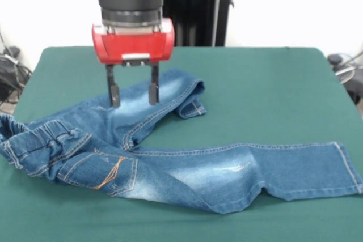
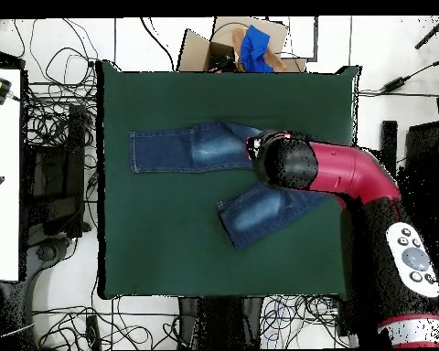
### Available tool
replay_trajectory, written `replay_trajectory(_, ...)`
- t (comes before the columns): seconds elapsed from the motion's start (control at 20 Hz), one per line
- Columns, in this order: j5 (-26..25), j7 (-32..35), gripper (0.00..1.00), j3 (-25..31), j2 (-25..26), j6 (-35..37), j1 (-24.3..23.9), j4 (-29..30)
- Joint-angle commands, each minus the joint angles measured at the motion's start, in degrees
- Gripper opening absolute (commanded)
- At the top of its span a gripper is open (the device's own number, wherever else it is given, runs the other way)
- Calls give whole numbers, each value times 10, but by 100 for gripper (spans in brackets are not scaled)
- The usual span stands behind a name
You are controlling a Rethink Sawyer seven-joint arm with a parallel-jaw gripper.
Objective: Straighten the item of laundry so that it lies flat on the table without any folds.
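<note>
In the front view, the jeans (image 1: pixel 170 162) lie across the lower half of the frame on the green surface (image 1: pixel 272 94). One leg runs flat and straight to the right edge of the frame, ending in a hemmed cuff. The other leg bends up toward the centre and is folded back on itself near its cuff. The waistband is bunched at the left edge, with a back pocket stitched in orange just right of it. The claw (image 1: pixel 133 92), under a red housing in the upper left-centre of the frame, hangs with its two dark fingers (image 1: pixel 114 90) spread apart, tips at or just above the faded patch of the bent leg; no cloth is pinched between them.

In the overhead view, the jeans (image 2: pixel 182 151) sit in the middle of the surface (image 2: pixel 150 256), one leg stretched toward the left of the frame, the other angled down toward the lower centre. The red and black arm (image 2: pixel 351 174) comes in from the lower right and covers the waist end, so the claw itself is hidden here. A cardboard box (image 2: pixel 214 46) holding something blue stands beyond the top edge of the surface.
</note>
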Motion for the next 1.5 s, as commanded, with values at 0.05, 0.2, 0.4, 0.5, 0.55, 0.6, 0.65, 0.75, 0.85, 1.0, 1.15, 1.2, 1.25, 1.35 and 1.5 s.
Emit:
replay_trajectory(0.05, -70, 45, 100, -46, 123, -49, 13, 59)
replay_trajectory(0.2, -98, 18, 100, -37, 165, -98, -15, 59)
replay_trajectory(0.4, -123, -15, 100, -6, 200, -131, -85, 81)
replay_trajectory(0.5, -136, -30, 100, 6, 193, -135, -124, 104)
replay_trajectory(0.55, -141, -39, 100, 13, 190, -130, -144, 113)
replay_trajectory(0.6, -144, -49, 100, 20, 187, -124, -162, 121)
replay_trajectory(0.65, -149, -53, 100, 24, 185, -123, -178, 127)
replay_trajectory(0.75, -163, -60, 100, 32, 185, -126, -205, 134)
replay_trajectory(0.85, -174, -55, 100, 37, 189, -133, -224, 139)
replay_trajectory(1.0, -179, -50, 100, 48, 196, -137, -252, 146)
replay_trajectory(1.15, -181, -31, 100, 53, 178, -145, -260, 163)
replay_trajectory(1.2, -177, -22, 100, 53, 170, -145, -256, 166)
replay_trajectory(1.25, -180, -17, 100, 55, 163, -152, -255, 169)
replay_trajectory(1.35, -174, -9, 100, 57, 165, -151, -248, 164)
replay_trajectory(1.5, -168, 0, 100, 59, 188, -156, -233, 140)
